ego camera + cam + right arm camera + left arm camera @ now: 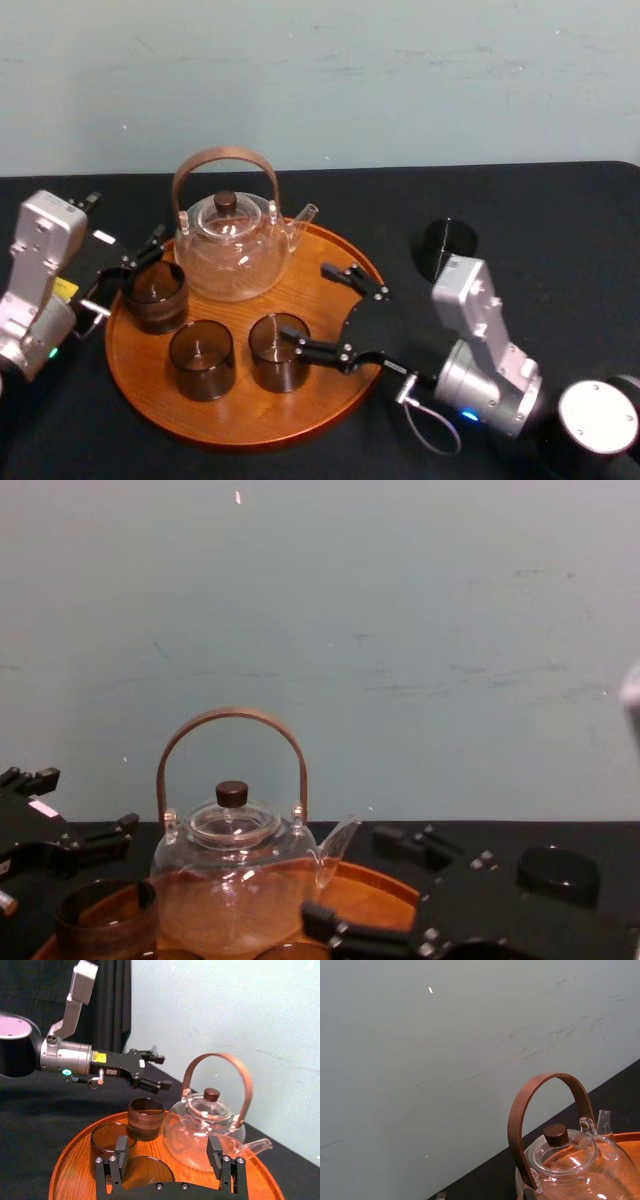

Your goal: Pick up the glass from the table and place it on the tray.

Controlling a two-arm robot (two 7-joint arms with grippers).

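Note:
The round orange-brown tray (250, 432) holds a clear teapot (230, 248) and three dark glasses. My left gripper (135, 270) is open and hovers just above the glass (155, 295) at the tray's left edge, without touching it. My right gripper (305, 303) is open over the tray's right side. Its near fingertip is beside the front-right glass (275, 352), and nothing sits between its fingers. Another dark glass (445, 246) stands on the black table to the right of the tray. In the right wrist view the left gripper (162, 1071) hangs above its glass (145, 1117).
The third tray glass (202, 358) stands at the front, between the other two. The teapot's tall brown handle (225, 160) arches over the back of the tray. A pale wall rises behind the black table (560, 210).

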